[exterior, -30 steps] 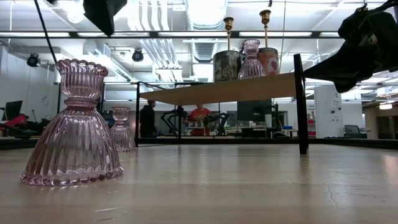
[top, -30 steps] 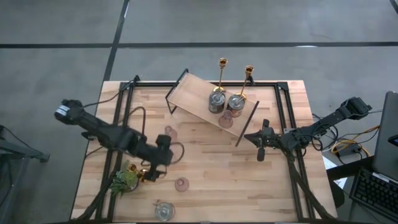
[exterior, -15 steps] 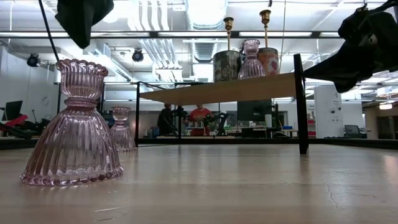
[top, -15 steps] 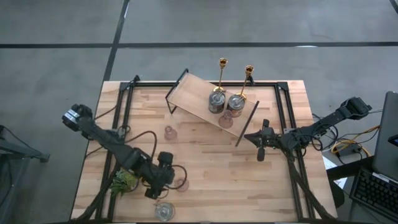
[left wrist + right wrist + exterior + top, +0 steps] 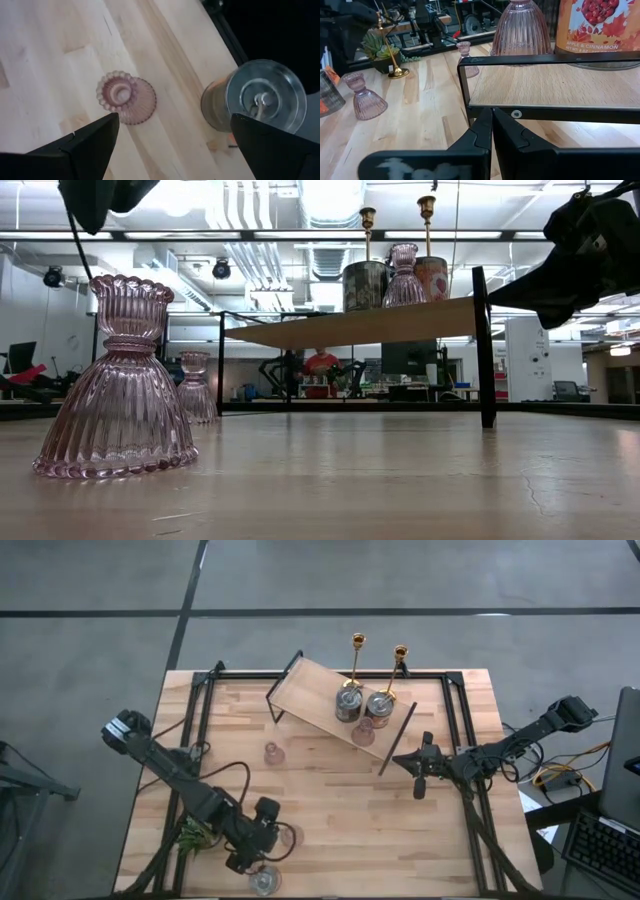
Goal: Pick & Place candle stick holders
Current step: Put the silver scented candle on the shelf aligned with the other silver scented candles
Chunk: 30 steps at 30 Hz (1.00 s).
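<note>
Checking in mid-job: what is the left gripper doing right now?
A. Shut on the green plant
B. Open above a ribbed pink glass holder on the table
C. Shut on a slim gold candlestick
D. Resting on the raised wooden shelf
B. In the left wrist view the left gripper has its dark fingers spread wide, with the ribbed pink glass holder standing on the wooden table between them, untouched.

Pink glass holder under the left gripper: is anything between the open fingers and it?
Nothing visible. In the left wrist view the pink holder stands upright on bare wood, clear between the open left gripper fingers. The silvery candle tin stands beside it, apart, nearer one finger, and might get brushed on descent.
</note>
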Each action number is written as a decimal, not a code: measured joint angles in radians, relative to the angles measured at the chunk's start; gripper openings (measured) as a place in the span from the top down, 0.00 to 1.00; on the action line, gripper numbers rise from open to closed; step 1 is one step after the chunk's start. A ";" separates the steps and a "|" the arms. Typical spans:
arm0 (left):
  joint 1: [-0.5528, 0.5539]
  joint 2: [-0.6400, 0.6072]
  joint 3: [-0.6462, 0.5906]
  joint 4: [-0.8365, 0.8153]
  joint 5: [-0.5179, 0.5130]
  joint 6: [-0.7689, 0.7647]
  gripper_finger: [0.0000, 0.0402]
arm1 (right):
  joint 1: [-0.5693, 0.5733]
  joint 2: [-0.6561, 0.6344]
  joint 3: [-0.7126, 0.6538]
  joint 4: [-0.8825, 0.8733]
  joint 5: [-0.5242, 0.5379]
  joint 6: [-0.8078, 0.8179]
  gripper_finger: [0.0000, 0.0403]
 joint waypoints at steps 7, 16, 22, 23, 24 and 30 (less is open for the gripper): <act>-0.001 0.000 0.000 0.050 0.092 -0.034 0.04 | 0.000 0.000 0.000 0.000 0.000 0.000 0.98; -0.030 0.006 -0.002 0.072 0.097 -0.017 0.04 | 0.000 0.000 0.000 0.000 0.000 0.000 0.98; -0.060 0.007 -0.002 0.074 0.080 -0.050 0.04 | 0.000 0.000 0.000 0.000 0.000 0.000 0.98; -0.064 0.007 -0.002 0.074 0.074 -0.059 0.04 | 0.000 0.000 0.000 0.000 0.000 0.000 0.98; -0.067 0.007 -0.002 0.074 0.073 -0.074 0.03 | 0.000 0.000 0.000 0.000 0.000 0.000 0.98; -0.072 0.049 -0.004 0.088 0.068 -0.110 0.01 | 0.000 0.000 0.000 0.000 0.000 0.000 0.98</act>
